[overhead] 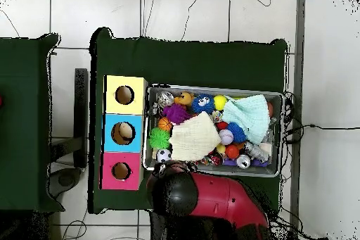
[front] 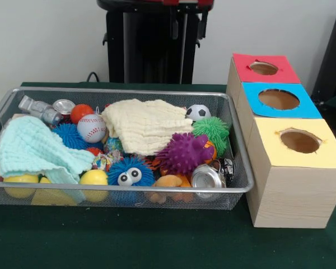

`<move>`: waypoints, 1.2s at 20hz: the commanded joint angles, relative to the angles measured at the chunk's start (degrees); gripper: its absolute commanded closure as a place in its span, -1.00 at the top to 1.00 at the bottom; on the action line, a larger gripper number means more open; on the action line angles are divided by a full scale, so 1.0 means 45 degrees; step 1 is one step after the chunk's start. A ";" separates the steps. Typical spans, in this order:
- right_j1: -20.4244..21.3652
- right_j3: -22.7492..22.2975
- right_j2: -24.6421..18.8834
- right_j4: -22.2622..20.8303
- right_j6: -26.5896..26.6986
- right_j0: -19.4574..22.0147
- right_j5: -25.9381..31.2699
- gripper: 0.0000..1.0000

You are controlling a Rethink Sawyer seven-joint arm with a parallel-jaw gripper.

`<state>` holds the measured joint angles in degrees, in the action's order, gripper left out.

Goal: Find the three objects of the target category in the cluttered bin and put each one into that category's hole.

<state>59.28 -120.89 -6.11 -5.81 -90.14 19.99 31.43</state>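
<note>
Front view: wide shallow silver wire-mesh bin (front: 22, 196) sits on the green-covered table (front: 157, 241), heaped with clutter. Round hole (front: 263, 68) in the red paper face of the pale wooden box lies farthest from the camera, beyond the blue- and yellow-faced holes. A cream waffle cloth (front: 145, 124) and a mint cloth (front: 31, 148) cover much of the load; lifting them aside should expose buried items before any grasp. The open gripper shows here in front of the pedestal.

Overhead view: the red and black arm (overhead: 211, 205) lies drawn back at the bin's near rim. The hand is concealed beneath it, but it is open and empty.
</note>
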 commanded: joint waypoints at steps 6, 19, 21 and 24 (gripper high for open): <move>-0.2945 0.3589 -0.2034 -0.1749 0.1004 0.0810 -0.0772 1.00; -0.4554 0.5385 -0.2390 -0.2628 0.0558 0.0965 -0.1480 1.00; -0.4659 0.5575 -0.2349 -0.2831 0.0508 0.0933 -0.1584 1.00; -0.4840 0.5759 -0.2346 -0.3095 0.0431 0.1005 -0.1929 1.00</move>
<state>41.68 -101.07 -12.27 -15.19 -90.14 22.59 27.93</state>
